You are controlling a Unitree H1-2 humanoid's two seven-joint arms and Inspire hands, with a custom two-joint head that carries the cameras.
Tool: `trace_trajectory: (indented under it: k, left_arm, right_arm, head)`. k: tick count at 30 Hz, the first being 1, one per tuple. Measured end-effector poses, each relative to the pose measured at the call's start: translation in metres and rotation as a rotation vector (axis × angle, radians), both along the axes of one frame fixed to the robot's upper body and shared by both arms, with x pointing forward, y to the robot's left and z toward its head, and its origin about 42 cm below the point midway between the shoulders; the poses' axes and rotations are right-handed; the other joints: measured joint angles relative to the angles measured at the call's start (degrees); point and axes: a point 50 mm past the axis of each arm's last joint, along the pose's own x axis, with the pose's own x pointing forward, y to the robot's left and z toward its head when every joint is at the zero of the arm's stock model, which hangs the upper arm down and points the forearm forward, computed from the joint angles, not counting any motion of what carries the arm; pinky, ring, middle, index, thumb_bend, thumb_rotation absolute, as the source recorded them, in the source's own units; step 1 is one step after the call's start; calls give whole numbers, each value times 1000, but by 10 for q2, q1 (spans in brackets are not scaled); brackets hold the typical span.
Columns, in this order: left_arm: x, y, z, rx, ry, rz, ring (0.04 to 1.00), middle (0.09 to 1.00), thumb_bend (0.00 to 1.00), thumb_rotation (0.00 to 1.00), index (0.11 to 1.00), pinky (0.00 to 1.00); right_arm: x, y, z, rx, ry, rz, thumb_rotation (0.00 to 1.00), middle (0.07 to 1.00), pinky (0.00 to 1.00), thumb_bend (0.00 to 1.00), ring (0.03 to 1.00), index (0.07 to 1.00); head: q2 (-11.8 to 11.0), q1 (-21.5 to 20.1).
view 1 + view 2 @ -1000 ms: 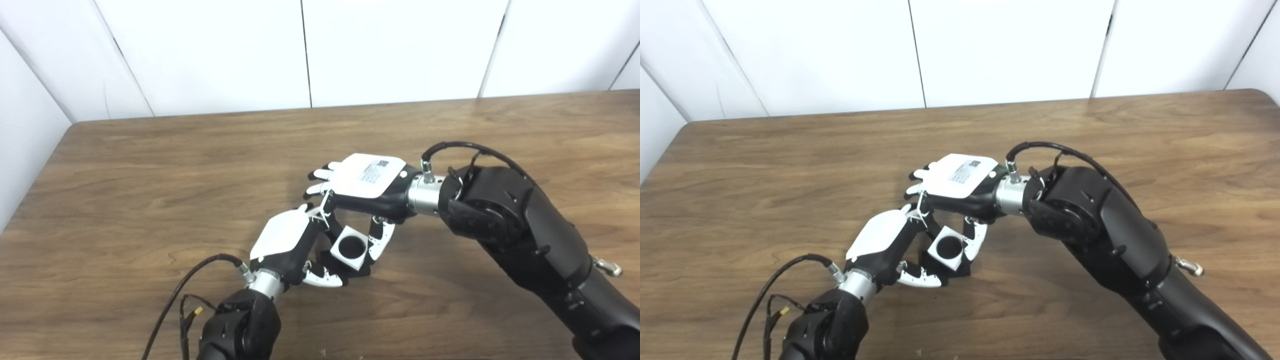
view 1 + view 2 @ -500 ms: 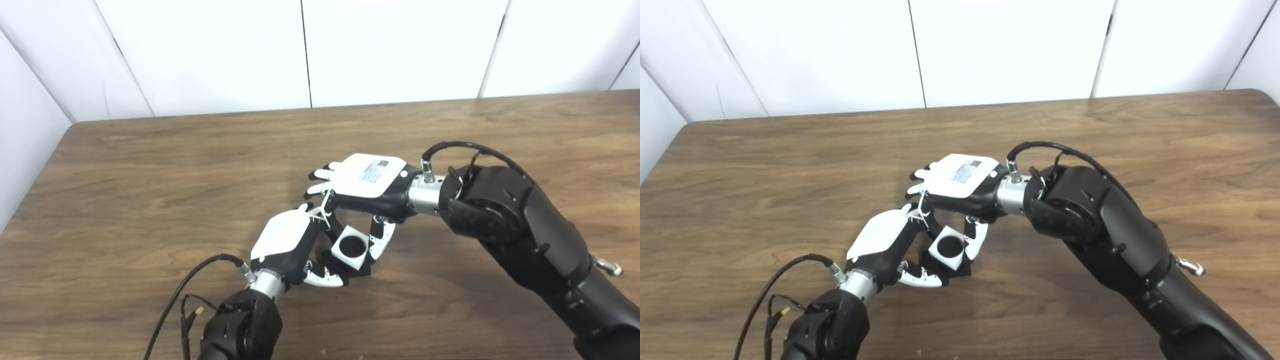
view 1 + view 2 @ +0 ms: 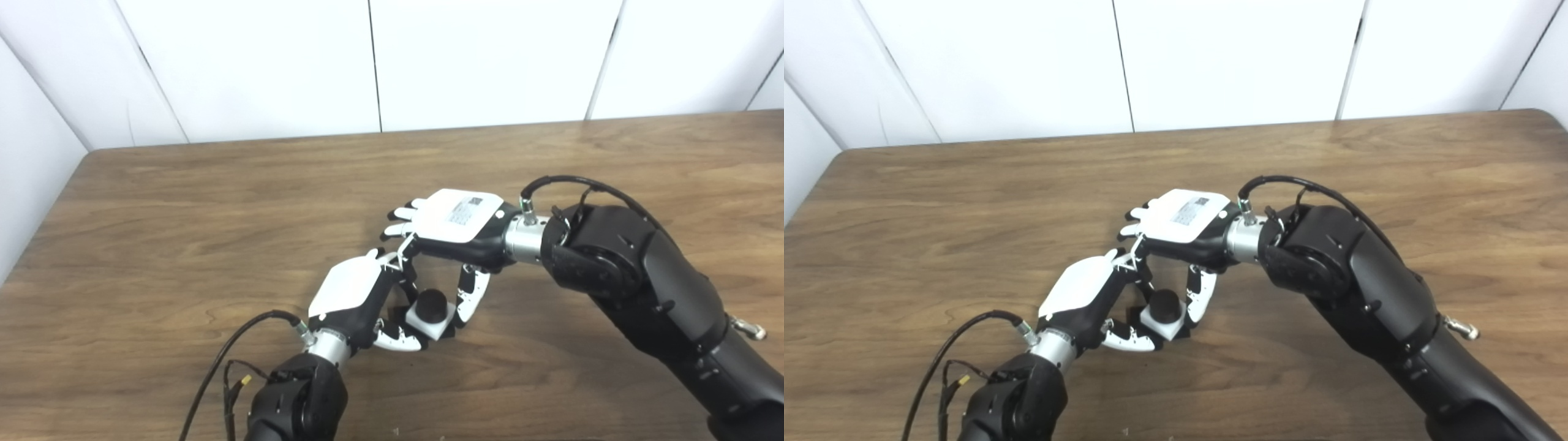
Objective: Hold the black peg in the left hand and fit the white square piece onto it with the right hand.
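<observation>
Since the earlier frame the white square piece (image 3: 432,318) has dropped lower around the black peg (image 3: 432,303), whose rounded top now stands out of the hole where only a dark opening showed before; the right robot hand (image 3: 456,229) has also shifted slightly to the right. The piece sits seated on the peg, close above the desk (image 3: 184,208), with the peg's black base just visible beneath it.

The left robot hand (image 3: 358,297) is curled about the peg's base, fingers on the far side of the piece and thumb along its near edge, grasping the peg. The right robot hand arches over the piece from above; its thumb (image 3: 467,297) hangs just beside the piece's right edge and its fingers reach down on the far side. Whether it is gripping the piece or merely flanking it cannot be told.

Around the piece the room is tight: the left robot hand blocks the left and near sides, the right robot hand the top and right. Beyond both hands the desk lies open toward the white wall panels (image 3: 257,67) behind it.
</observation>
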Motion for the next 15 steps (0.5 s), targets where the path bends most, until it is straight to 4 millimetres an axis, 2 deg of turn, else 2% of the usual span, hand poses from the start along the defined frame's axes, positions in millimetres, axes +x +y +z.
trace_trajectory:
  k: [15]
  left_arm:
    - [0, 0, 0, -6, 2, 6, 1000, 934, 516, 64, 491, 992]
  right_arm:
    - [1, -2, 1, 4, 0, -7, 310, 943, 1000, 960, 1000, 646]
  head:
    - [0, 1]
